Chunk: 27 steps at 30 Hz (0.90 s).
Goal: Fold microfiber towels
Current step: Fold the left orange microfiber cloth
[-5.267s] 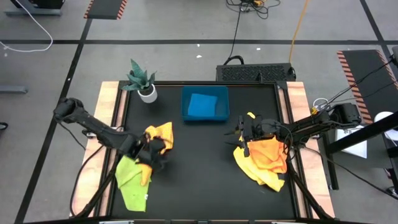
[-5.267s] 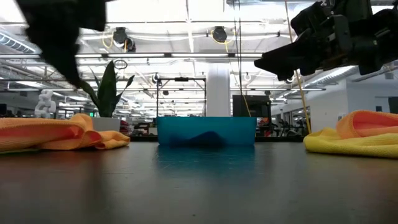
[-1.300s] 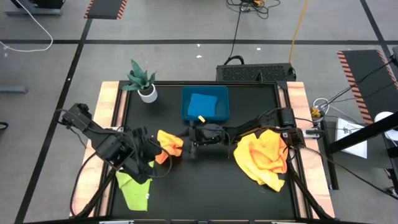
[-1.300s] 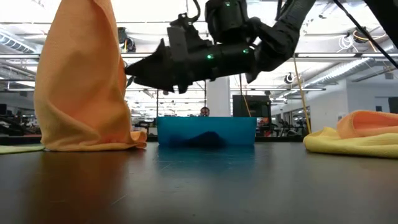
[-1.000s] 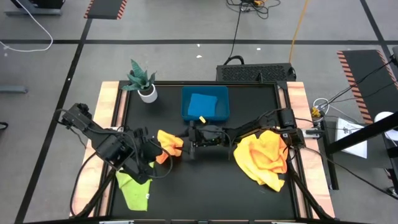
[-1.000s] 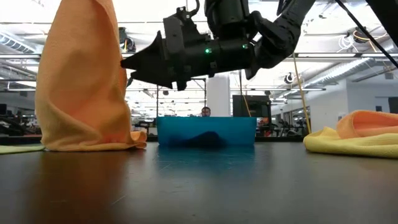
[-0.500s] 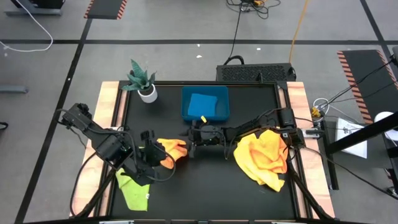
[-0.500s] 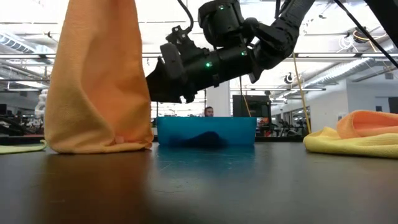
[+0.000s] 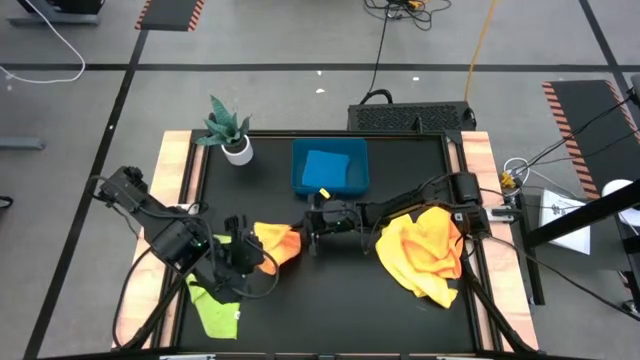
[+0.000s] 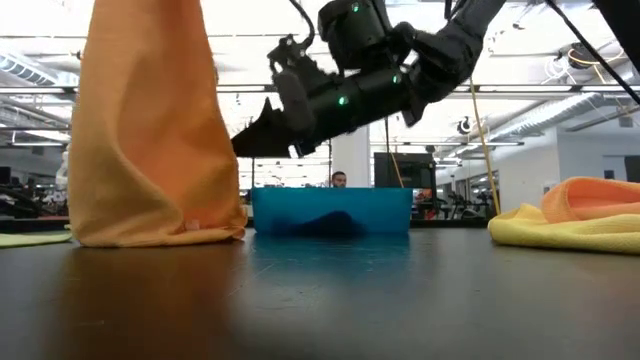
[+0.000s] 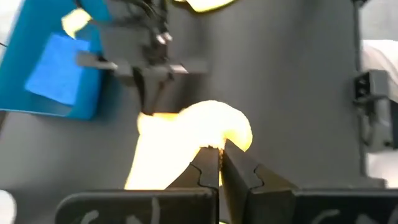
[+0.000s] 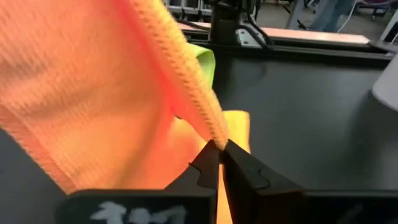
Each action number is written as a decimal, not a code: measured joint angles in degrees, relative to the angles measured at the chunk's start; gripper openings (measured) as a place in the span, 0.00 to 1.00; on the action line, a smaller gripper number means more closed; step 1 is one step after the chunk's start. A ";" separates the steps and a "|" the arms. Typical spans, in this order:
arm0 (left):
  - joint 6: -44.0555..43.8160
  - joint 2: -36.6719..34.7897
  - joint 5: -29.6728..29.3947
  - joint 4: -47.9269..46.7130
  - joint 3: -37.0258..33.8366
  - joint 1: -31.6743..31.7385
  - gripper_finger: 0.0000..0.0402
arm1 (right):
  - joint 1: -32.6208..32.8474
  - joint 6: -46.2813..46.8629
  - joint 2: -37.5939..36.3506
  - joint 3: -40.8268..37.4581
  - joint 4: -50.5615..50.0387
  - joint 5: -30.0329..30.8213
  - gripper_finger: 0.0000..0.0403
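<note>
Now both pinching orange towel (image 9: 277, 241) edges, left gripper (image 11: 219, 163), right gripper (image 12: 218, 149).

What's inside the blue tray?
The blue tray holds a blue towel, lying flat. A small yellow tag on my right gripper shows by the tray's near edge. Anything under the towel is covered, so I cannot tell.

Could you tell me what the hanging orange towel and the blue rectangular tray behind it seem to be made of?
The hanging orange towel looks like soft microfiber cloth: a fine nubby weave, a stitched edge, and limp draping folds. The blue rectangular tray appears to be rigid moulded plastic, probably with a smooth finish, judging by its straight upright walls and even colour.
</note>
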 joint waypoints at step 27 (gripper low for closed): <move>-16.01 0.00 15.64 -13.09 0.09 -4.54 0.03 | 20.03 -8.84 -41.66 0.00 -34.61 20.88 0.00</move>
